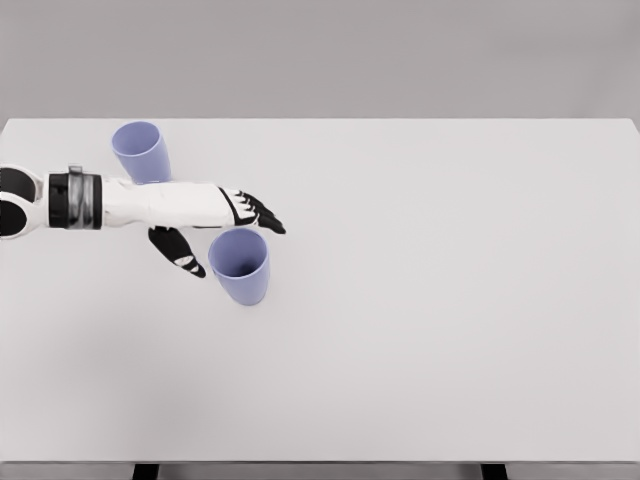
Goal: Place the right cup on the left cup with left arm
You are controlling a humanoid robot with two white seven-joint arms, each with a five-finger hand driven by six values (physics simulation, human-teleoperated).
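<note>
Clearly, from the head view, your left hand (215, 228) reached in from the left edge with its forearm running almost level across the white table (450, 320). Its fingers (262, 217) were spread above the rim of the right cup (240, 265) and the thumb (180, 252) hung just beside the cup's left wall, so the hand was wide and held nothing. That lavender cup stood upright, mouth up, directly below and slightly right of the palm, its long axis vertical. The left cup (140, 152) stood upright behind the forearm, toward the far left corner. Your right arm did not show. You likely needed to close around the near cup next.
</note>
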